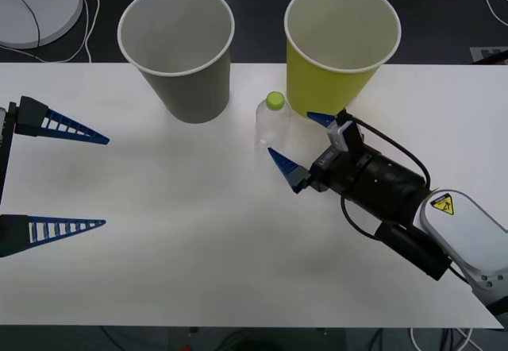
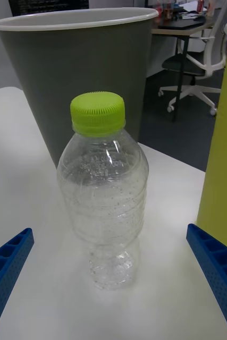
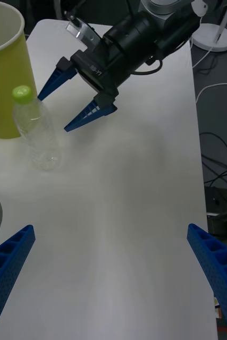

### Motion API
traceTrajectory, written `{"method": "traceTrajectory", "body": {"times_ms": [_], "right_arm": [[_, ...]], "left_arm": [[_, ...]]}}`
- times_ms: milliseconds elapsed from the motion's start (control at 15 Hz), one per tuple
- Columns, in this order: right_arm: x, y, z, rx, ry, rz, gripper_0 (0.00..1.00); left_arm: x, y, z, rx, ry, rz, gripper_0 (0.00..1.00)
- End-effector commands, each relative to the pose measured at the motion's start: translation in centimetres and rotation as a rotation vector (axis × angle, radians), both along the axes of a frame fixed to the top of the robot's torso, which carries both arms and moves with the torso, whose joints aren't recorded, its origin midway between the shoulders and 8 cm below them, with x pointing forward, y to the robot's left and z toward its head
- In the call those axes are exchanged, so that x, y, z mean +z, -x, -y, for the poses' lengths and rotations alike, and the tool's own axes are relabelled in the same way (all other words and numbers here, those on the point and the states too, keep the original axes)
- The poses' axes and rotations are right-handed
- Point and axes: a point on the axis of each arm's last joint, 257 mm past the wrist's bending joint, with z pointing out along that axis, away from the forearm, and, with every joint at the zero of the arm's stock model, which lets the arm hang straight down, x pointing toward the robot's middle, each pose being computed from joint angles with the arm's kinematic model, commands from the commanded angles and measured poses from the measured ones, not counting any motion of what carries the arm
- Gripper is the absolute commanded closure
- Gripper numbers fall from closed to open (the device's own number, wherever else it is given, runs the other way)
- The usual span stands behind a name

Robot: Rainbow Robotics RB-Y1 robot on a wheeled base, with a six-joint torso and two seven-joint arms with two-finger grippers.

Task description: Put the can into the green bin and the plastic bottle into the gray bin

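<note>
White matte table (image 1: 159, 240) — crinkly clear plastic bottle (image 1: 272, 125) upright; right pincer (image 1: 300, 143) spread beside it; left pincer (image 1: 101, 180) spread.

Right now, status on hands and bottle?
Right hand open, fingers flanking the plastic bottle, not touching. Left hand open, parked at table's left. Bottle upright between both bins.

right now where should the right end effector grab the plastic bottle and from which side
Grip the plastic bottle across its wide ribbed middle, below the cap. It stands upright between the gray bin and the green bin, so probably come in level from the robot's side, where the right end effector already sits open. The narrower base looks less secure.
</note>
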Motion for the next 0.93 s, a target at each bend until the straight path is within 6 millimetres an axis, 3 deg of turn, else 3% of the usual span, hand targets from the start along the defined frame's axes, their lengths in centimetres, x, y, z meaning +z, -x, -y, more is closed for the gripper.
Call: {"method": "traceTrajectory", "body": {"times_ms": [67,933], "right_arm": [[0.3,-0.4,-0.5,0.006,-0.004,0.003,0.00],[0.0,-3.1,-2.6,0.024,0.018,0.000,0.00]], "left_arm": [[0.0,0.0,0.0,0.000,0.000,0.000,0.00],[0.0,0.0,0.0,0.000,0.000,0.000,0.00]]}}
